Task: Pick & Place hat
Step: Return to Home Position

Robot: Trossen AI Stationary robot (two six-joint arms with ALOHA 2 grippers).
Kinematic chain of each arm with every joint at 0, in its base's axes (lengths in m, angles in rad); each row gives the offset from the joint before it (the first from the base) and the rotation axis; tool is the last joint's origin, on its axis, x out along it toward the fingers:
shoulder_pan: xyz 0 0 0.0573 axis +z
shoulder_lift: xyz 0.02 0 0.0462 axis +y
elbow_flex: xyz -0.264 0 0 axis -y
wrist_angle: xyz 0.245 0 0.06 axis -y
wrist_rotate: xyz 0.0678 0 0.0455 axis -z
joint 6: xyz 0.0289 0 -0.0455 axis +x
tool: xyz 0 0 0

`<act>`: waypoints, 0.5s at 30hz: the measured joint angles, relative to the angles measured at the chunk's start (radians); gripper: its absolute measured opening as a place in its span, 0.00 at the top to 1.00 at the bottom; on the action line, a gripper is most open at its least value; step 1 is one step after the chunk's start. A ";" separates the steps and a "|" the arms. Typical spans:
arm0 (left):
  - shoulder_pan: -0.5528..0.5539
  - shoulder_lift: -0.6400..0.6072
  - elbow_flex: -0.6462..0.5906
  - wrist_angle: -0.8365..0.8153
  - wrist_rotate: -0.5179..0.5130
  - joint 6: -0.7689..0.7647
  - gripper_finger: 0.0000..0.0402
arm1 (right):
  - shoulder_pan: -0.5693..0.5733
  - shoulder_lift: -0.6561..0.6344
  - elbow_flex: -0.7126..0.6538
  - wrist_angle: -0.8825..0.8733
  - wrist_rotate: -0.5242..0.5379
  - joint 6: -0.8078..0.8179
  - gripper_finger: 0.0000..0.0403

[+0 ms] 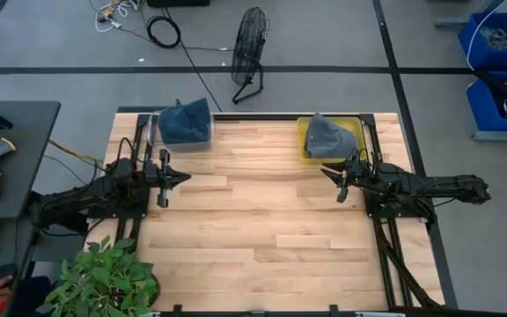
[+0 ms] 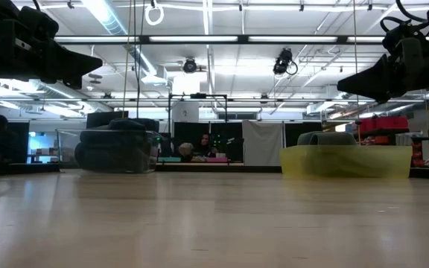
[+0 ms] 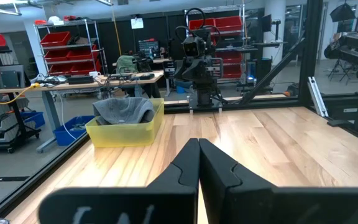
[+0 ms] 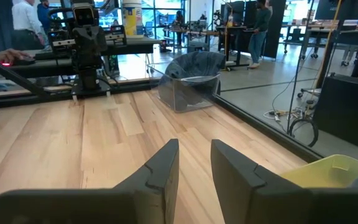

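Judging by the desk (image 1: 262,238), where no cap lies loose, the sorting looks done: soft, slumped blue caps (image 1: 186,121) heap above the transparent bin (image 2: 65,149) at the far left, and a crumpled grey-black cap (image 1: 324,135) fills the yellow bin (image 1: 356,130) at the far right. Only homing seems left. The left arm (image 1: 95,194) hovers with jaws closed on nothing; the right arm (image 1: 421,187) mirrors it, jaws slightly apart, empty

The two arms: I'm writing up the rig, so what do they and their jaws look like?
Both the left arm and the right arm are black, slender and jointed, with dark cables trailing near their bases. Each ends in two matte black, wedge-shaped jaws that taper to the tip.
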 joint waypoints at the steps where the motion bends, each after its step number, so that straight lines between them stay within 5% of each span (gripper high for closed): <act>1: 0.000 0.000 0.000 0.000 0.000 0.000 0.99 | 0.000 0.000 0.000 0.000 0.000 0.000 0.75; 15: 0.000 0.000 0.000 0.000 0.000 0.000 0.99 | 0.000 0.000 0.000 0.000 0.006 0.000 0.75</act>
